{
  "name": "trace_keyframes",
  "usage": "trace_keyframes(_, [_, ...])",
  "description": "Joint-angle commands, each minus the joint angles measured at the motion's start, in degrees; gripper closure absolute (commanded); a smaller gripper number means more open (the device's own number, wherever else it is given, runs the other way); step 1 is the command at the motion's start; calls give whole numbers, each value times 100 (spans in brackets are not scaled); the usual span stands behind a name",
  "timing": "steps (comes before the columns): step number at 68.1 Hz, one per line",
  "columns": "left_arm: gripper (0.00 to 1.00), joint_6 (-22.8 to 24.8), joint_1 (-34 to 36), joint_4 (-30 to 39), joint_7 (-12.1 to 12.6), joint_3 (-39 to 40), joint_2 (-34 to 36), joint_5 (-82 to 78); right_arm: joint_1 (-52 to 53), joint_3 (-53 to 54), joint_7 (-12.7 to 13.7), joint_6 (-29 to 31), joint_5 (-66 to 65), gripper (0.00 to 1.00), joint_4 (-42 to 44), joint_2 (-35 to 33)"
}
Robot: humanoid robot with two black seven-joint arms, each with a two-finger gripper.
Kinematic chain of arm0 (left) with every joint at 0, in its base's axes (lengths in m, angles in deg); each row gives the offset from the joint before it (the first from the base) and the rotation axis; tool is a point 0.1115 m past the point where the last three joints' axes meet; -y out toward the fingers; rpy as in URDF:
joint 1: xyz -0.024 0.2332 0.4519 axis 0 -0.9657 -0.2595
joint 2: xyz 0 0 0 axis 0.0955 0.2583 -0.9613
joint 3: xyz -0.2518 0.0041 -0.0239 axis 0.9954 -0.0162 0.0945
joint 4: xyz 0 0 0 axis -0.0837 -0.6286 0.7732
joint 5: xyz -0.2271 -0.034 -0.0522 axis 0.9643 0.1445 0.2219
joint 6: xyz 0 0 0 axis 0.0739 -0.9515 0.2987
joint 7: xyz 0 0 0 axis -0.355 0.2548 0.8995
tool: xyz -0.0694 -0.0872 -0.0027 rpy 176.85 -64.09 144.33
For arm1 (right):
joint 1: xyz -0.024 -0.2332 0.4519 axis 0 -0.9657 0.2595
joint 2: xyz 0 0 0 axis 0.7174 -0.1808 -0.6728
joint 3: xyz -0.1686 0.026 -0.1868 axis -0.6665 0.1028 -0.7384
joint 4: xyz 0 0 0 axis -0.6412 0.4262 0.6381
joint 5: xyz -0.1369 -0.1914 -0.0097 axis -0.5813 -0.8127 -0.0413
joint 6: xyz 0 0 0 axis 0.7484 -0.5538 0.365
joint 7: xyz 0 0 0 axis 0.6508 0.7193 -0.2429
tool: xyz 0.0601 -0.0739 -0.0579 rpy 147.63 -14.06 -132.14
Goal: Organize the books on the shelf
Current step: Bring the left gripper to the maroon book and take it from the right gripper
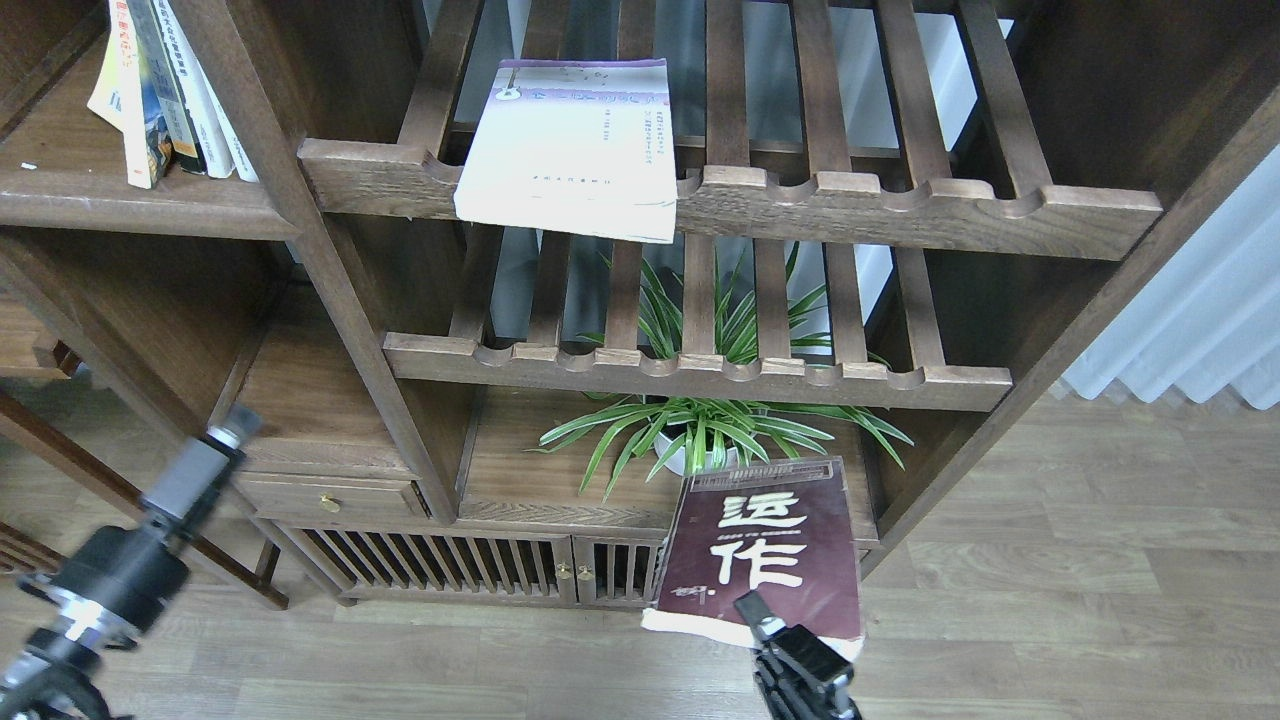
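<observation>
My right gripper (762, 616) is shut on the near edge of a maroon book (765, 555) with large white characters, held low in front of the cabinet doors, below the plant. A white book with a purple top band (570, 145) lies flat on the upper slatted shelf (900, 205), overhanging its front rail. Several upright books (165, 90) stand on the left shelf (130, 205). My left gripper (222, 437) is at the lower left, seen end-on in front of the drawer; its fingers cannot be told apart.
A green spider plant in a white pot (700, 440) stands under the lower slatted shelf (700, 375). A drawer with a brass knob (325, 502) and slatted cabinet doors (450, 570) are below. White curtains (1190, 320) hang at right above the wood floor.
</observation>
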Motion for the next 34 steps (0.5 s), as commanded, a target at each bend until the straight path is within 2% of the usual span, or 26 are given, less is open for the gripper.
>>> trace_keyframes(1, [1,0,-13,-8,-14,-321,-98,178,118,-180,21,0,-1,95,36,52])
trace_keyframes(14, [1,0,22,-8,-14,-945,-125,521,302,-558,206,0,-10,95,194,131])
trace_keyframes(34, [3,0,110,-8,-23,-1613,-450,679,478,-936,338,0,-18,95,300,210])
